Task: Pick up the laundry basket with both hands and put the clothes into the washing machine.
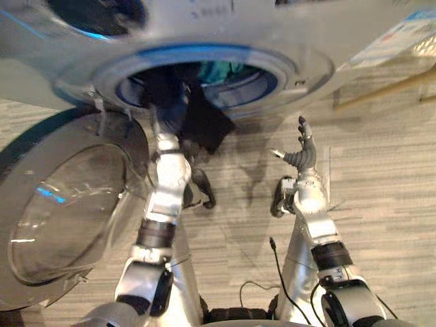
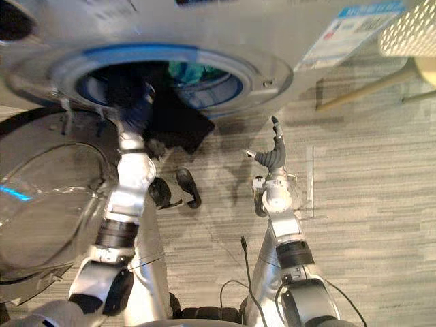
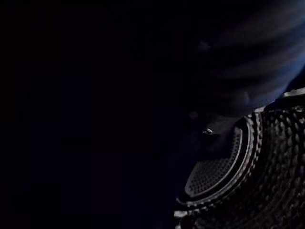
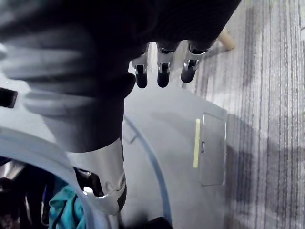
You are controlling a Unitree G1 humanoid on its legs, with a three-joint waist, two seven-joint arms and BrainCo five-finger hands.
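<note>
Cloth [image 1: 208, 128] drapes from washing machine [image 1: 303, 71] — left hand [image 1: 165, 103] inside, right hand [image 1: 304, 155] spread.

Nothing legible. At one o'clock on the washing machine [image 2: 286, 20] front, a blue-and-white sticker [image 2: 354, 26], its print too small to make out.

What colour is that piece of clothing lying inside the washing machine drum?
The clothing is teal; the right wrist view shows it best, inside the washing machine.
</note>
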